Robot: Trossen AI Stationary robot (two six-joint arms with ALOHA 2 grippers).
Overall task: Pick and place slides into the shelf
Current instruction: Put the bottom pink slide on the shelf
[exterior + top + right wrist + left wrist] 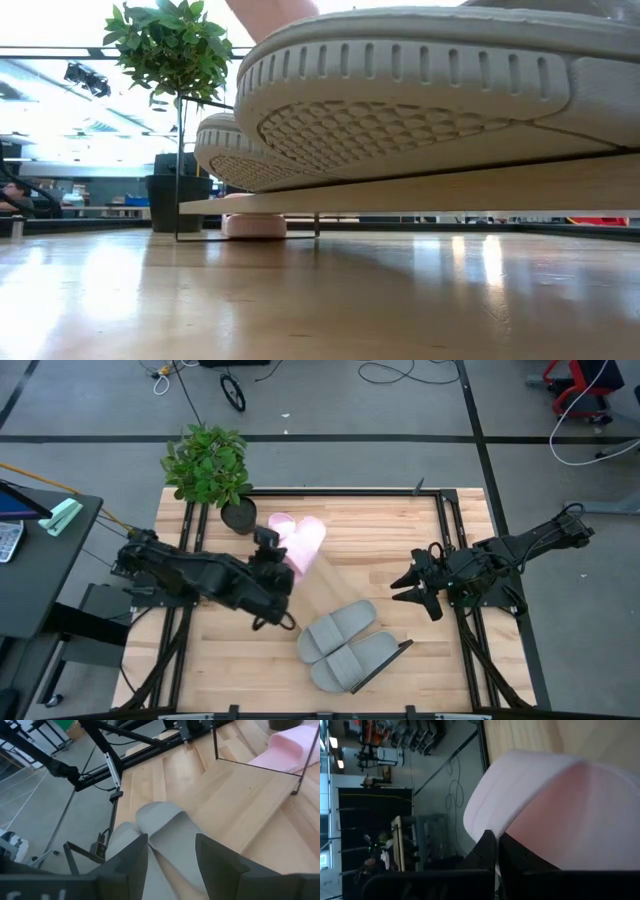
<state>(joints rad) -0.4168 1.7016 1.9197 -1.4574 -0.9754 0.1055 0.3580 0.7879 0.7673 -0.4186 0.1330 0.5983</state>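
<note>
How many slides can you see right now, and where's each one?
4. Two grey slides lie side by side on the shelf, near its front end. Two pink slides sit near the plant, one at the left gripper.

Bare shelf (400, 575) middle between pink slides (305, 540) and grey slides (350, 645)

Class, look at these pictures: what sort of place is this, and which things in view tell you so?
Most likely a robotics lab or workshop. Two robot arms are mounted at a wooden table, loose cables lie across a grey floor, and racks of equipment stand in the room behind.
</note>
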